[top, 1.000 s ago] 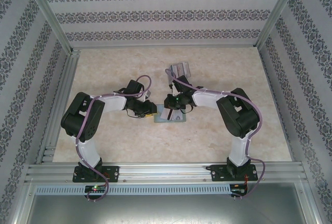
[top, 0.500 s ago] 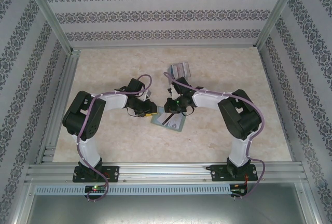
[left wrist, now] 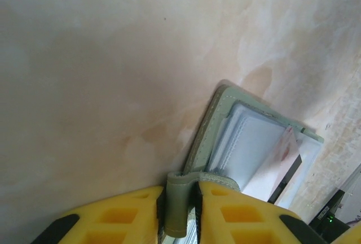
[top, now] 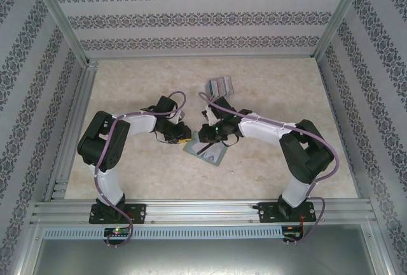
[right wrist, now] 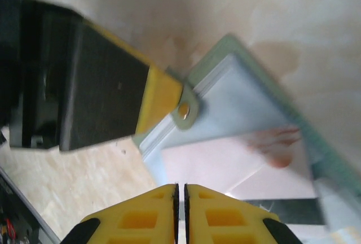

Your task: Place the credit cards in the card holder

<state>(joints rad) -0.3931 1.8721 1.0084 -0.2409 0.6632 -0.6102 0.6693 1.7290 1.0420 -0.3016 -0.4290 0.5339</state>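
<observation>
card holder (left wrist: 207, 136) lies open on the desk (left wrist: 101, 86), its snap tab (left wrist: 179, 221) clenched in the left end effector (left wrist: 180, 192); the panels spread just ahead and to the right of those fingers. a pinkish credit card (right wrist: 225, 165) lies flat on the open panel, directly ahead of the right end effector (right wrist: 180, 190), whose fingers are pressed together on nothing. likely step: sliding this card into its pocket. pin the tab firmly and push low and straight, so the holder doesn't skid. other credit cards (top: 220, 86) sit well beyond both end effectors.

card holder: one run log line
left tool: pinching card holder tab | right tool: shut, by pink card on holder | credit cards: farther back on table
</observation>
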